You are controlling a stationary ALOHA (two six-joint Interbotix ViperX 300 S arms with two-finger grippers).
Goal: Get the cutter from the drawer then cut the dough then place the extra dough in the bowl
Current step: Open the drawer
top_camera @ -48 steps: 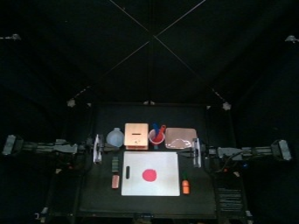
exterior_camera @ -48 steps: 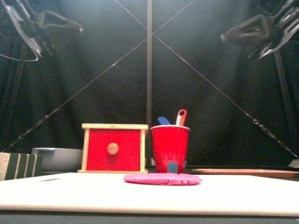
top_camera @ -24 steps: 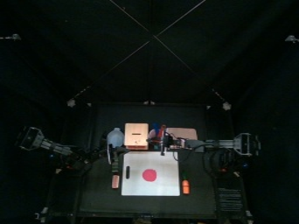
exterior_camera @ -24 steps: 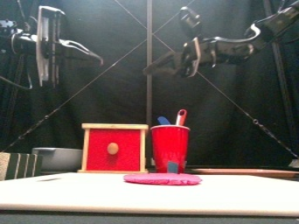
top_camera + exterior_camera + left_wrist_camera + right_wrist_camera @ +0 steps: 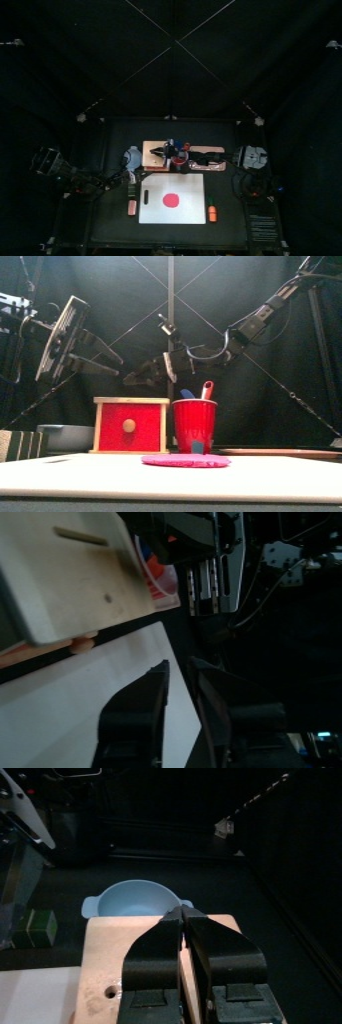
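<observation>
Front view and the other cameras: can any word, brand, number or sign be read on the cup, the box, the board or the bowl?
None: no text can be read in any view.
red cup: plain, no print.
wooden box: red drawer front with a knob, no label.
white cutting board: blank.
bowl: plain, no marking.

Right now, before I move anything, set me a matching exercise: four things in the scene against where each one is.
1 dough disc
2 blue-grey bowl
3 red cup
4 right gripper

A over the wooden box
B on the white cutting board
C left of the box in the front view
D right of the box, holding toy knives

Pairs: 1-B, 2-C, 3-D, 4-A
</observation>
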